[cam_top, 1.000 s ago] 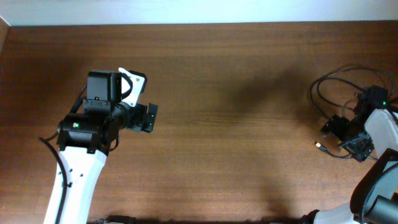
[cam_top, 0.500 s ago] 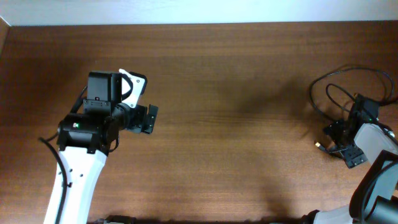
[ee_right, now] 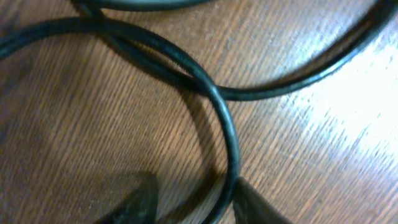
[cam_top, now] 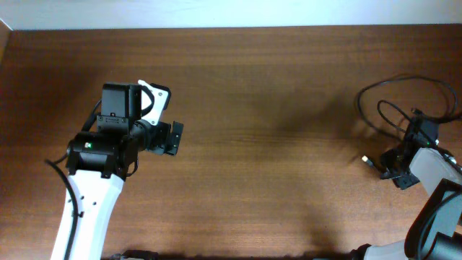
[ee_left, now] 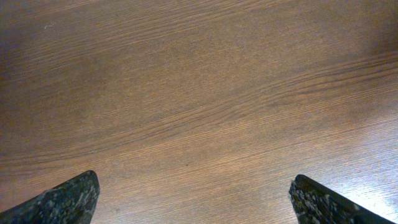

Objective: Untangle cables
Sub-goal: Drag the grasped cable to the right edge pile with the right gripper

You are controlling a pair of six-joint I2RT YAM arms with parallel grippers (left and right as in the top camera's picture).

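The cables [cam_top: 404,80] are thin black cords lying in overlapping loops at the table's right edge, with a small plug [cam_top: 366,159] pointing left. My right gripper [cam_top: 393,167] is down over the lower loops. In the right wrist view two cable [ee_right: 227,130] strands cross, and one runs down between my right gripper [ee_right: 196,202] jaws. The jaws stand narrowed, the strand against the right finger [ee_right: 255,205], with a gap to the left finger [ee_right: 137,199]. My left gripper [cam_top: 173,137] hovers open far to the left, and the left gripper [ee_left: 193,202] has only bare wood under it.
The brown wooden table [cam_top: 274,144] runs between the two arms. A pale wall strip [cam_top: 231,13] borders the far edge. The white left arm [cam_top: 90,195] reaches up from the bottom left.
The right gripper's jaws have narrowed around a cable strand. The right arm shifted slightly, and the plug end moved up and left. The left arm has not moved.
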